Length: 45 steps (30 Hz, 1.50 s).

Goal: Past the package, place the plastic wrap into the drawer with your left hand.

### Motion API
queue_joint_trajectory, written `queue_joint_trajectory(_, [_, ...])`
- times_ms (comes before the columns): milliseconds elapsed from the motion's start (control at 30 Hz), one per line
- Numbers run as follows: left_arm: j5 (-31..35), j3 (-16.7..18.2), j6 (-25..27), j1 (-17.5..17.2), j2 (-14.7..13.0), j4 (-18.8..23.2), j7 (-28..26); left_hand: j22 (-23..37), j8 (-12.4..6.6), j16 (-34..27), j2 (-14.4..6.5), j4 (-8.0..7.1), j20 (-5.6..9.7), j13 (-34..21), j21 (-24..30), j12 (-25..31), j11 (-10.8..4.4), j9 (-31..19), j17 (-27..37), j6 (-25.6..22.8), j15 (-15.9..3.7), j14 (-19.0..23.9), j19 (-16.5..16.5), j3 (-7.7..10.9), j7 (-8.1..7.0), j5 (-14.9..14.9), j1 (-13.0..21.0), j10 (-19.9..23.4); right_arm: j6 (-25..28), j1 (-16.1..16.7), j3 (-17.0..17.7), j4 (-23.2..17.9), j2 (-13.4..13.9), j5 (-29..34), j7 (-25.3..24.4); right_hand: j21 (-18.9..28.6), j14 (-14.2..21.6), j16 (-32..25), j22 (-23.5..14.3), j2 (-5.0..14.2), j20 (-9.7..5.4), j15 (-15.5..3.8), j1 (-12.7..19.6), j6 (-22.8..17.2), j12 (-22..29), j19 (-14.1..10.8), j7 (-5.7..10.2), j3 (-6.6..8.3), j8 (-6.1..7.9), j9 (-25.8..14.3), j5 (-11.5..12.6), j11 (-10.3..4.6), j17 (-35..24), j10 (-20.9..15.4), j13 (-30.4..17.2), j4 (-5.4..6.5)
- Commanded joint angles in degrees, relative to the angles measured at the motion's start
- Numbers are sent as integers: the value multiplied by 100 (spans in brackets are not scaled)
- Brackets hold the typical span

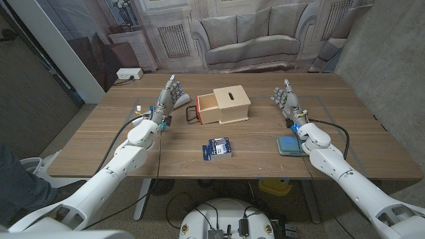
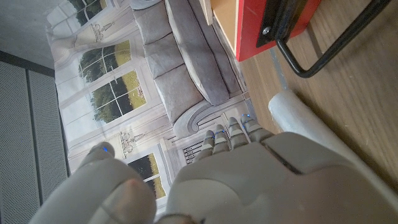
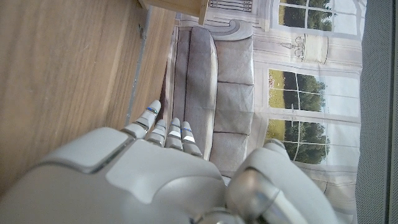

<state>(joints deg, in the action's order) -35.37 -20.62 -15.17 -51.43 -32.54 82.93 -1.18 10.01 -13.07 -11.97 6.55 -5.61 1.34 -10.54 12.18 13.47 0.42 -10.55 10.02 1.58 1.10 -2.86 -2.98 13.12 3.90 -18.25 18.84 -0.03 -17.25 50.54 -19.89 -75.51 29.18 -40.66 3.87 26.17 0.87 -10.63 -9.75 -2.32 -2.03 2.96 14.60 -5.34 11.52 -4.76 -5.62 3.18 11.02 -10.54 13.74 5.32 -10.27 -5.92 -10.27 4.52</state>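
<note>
A white roll of plastic wrap (image 1: 185, 99) (image 2: 303, 116) lies on the table just right of my left hand (image 1: 167, 98), between it and the drawer. That hand (image 2: 249, 180) stands upright with fingers apart and holds nothing. The wooden box (image 1: 232, 105) has its drawer (image 1: 207, 108) pulled out to the left, with a red front (image 2: 283, 22) and a black wire handle (image 1: 191, 114) (image 2: 323, 53). A blue and white package (image 1: 217, 148) lies flat near the table's front middle. My right hand (image 1: 287, 99) (image 3: 143, 180) stands open and empty right of the box.
A blue sponge-like pad (image 1: 289, 145) lies by my right forearm. A small connector hangs from the wires at my left wrist. Black cables run along both arms. A sofa backdrop hangs behind the table.
</note>
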Motion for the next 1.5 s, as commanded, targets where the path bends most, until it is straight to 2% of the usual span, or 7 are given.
queue_joint_trajectory(33, [319, 73, 217, -89, -266, 407, -388, 13, -43, -30, -60, 48, 8, -20, 20, 46, 14, -15, 29, -86, 5, 88, 56, 33, 2, -34, 59, 63, 3, 19, 4, -27, 24, 42, -57, -8, 13, -37, -21, 35, -104, 44, 19, -48, 40, -81, -26, 14, 38, -10, 45, 5, -30, -47, -26, 25])
queue_joint_trajectory(300, [502, 138, 83, -104, -295, 463, -555, 11, -55, -31, -113, 94, 34, -21, 30, 67, -57, -18, 28, -211, -36, 220, 158, 53, -34, -52, 176, 220, 36, 67, 20, -119, 46, 29, -104, -28, 30, -41, -22, 58, -99, 59, 42, -64, 50, -100, -24, 20, 40, -10, 53, 8, -28, -71, -27, 14])
queue_joint_trajectory(467, [609, 188, 31, -168, -342, 534, -663, 11, -65, -34, -130, 112, 39, -22, 32, 71, -44, -18, 28, -273, -51, 279, 193, 59, -40, -59, 220, 273, 50, 90, 14, -214, 70, 88, -192, -37, 45, -44, -23, 66, -99, 62, 53, -70, 53, -122, -23, 21, 39, -10, 56, 9, -26, -79, -27, 8])
queue_joint_trajectory(733, [1018, 261, 104, -308, -469, 738, -1107, 12, -81, -42, -165, 143, 41, -24, 32, 87, -82, -20, 28, -387, -89, 396, 252, 71, -64, -68, 298, 392, 46, 129, 38, -284, 58, 85, -279, -52, 72, -51, -23, 77, -93, 60, 67, -76, 64, -147, -27, 21, 37, -10, 60, 13, -26, -108, -28, -1])
queue_joint_trajectory(967, [1571, 271, -299, -326, -415, 562, -1461, 13, -131, -60, -222, 216, 82, -26, 80, 123, -176, -25, 28, -694, -189, 682, 519, 91, -142, -87, 476, 692, 70, 110, 16, -270, 58, 80, -241, -57, 135, -70, -24, 90, -81, 52, 80, -85, 71, -204, -34, 21, 36, -11, 62, 25, -26, -131, -28, -8])
queue_joint_trajectory(1233, [2073, 303, 155, -432, -599, 889, -1862, 14, -136, -44, -229, 244, 91, -27, 81, 116, -194, -25, 28, -770, -203, 725, 577, 93, -154, -95, 535, 748, 19, 121, 18, -276, 43, 87, -238, -69, 193, -81, -26, 96, -93, 57, 89, -98, 81, -271, -39, 13, 35, -11, 62, 21, -26, -164, -28, -17])
queue_joint_trajectory(1500, [2174, 378, 262, -533, -704, 1026, -1911, 14, -130, -32, -230, 266, 81, -28, 69, 103, -228, -26, 28, -806, -225, 755, 588, 93, -154, -104, 581, 774, 69, 172, 43, -333, 71, 38, -250, -89, 195, -75, -27, 100, -87, 68, 92, -107, 86, -277, -37, 7, 35, -11, 61, 19, -27, -182, -29, -20])
